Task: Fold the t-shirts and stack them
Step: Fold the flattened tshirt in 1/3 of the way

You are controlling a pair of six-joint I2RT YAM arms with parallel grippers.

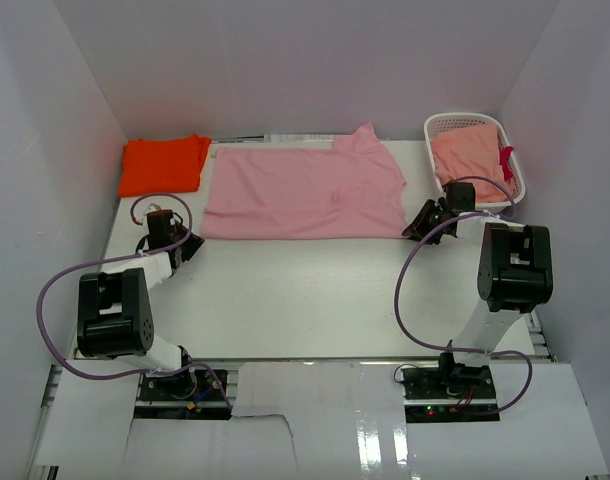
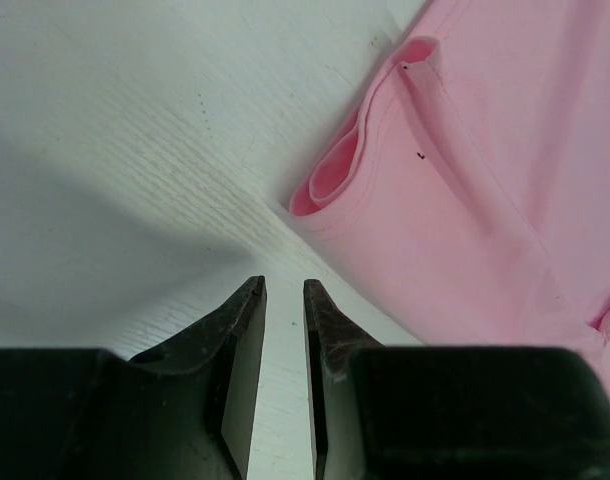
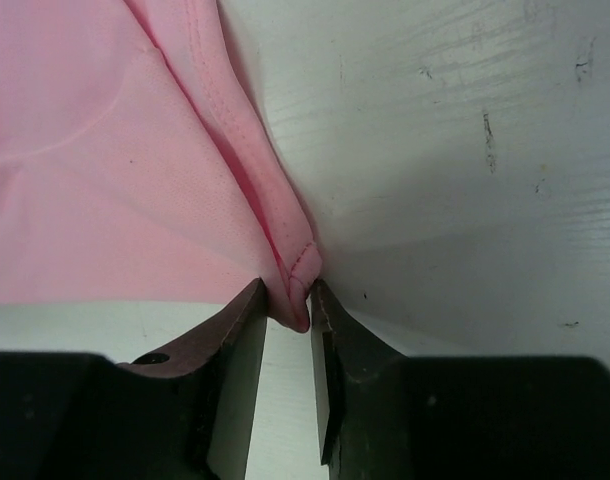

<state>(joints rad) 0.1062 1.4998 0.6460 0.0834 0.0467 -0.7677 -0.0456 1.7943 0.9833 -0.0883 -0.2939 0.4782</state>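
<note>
left jaws: a narrow slit apart, holding nothing, over bare worktop [image 2: 135,150], just short of the near-left corner of the pink t-shirt [image 2: 505,200].
right jaws: pinched on that shirt's near-right corner hem, by the very tips only.
grip risk: so little cloth is caught that a pull may slip it free.
balance risk: one corner held, the other not — lifting now would likely skew the fold.
pink t-shirt: spread flat mid-worktop.
orange t-shirt [image 1: 163,165]: folded, far left — a wide sweep could disturb it.
basket [image 1: 465,118]: far right, close behind the right arm; a swing might nudge it.
</note>
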